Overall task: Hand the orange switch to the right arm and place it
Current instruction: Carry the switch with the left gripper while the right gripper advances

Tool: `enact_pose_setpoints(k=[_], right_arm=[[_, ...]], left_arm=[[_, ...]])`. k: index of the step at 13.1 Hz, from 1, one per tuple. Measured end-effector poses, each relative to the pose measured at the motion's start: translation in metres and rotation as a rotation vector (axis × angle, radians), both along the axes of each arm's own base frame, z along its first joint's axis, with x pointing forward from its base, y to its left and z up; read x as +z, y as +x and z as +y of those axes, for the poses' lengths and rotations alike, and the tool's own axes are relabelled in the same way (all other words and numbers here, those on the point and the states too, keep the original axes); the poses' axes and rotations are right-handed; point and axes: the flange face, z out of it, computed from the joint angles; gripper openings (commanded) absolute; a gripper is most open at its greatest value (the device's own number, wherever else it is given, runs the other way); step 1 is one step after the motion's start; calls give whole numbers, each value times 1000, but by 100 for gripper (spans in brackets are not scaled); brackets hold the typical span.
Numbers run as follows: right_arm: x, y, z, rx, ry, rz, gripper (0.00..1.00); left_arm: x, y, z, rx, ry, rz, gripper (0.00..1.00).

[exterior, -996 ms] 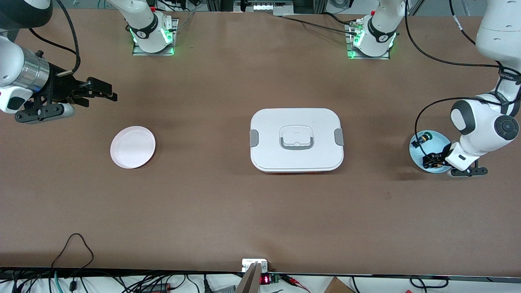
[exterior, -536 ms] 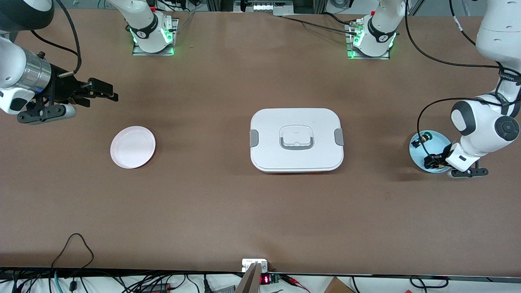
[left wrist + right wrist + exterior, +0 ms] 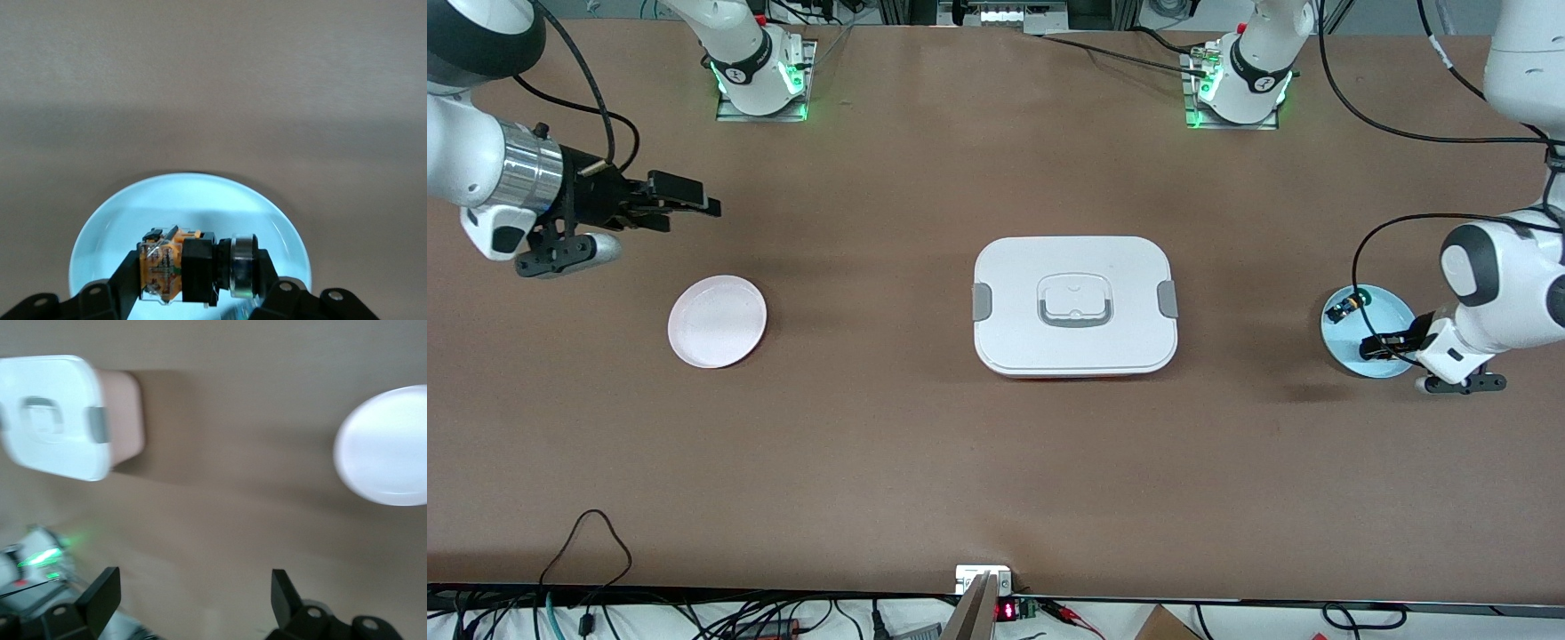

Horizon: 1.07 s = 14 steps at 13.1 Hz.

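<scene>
The slim black right gripper [image 3: 685,197], on the white arm with the shiny silver wrist cylinder, has shifted from the far upper-left edge of the front view a little toward the frame's centre and slightly upward; its fingers stand spread.

At the right edge of the front view, the bulky white left arm has drawn back toward the frame's edge. Its wide black left gripper [image 3: 1383,347] has risen above the round light-blue plate [image 3: 1343,356], clamped on the small orange-bodied push-button switch [image 3: 175,267]. More of the plate's surface now shows bare.
</scene>
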Motion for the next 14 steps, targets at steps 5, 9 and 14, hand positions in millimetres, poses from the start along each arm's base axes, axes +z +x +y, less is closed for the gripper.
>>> enact_pose_setpoints(k=[5, 9, 14], right_arm=[[-30, 1, 17, -142, 388, 140, 100], [-54, 4, 28, -247, 624, 237, 100], [-49, 10, 51, -267, 810, 247, 100]], left_arm=[[86, 20, -47, -83, -73, 176, 14], [162, 31, -158, -242, -252, 261, 14], [200, 33, -211, -282, -740, 200, 15]])
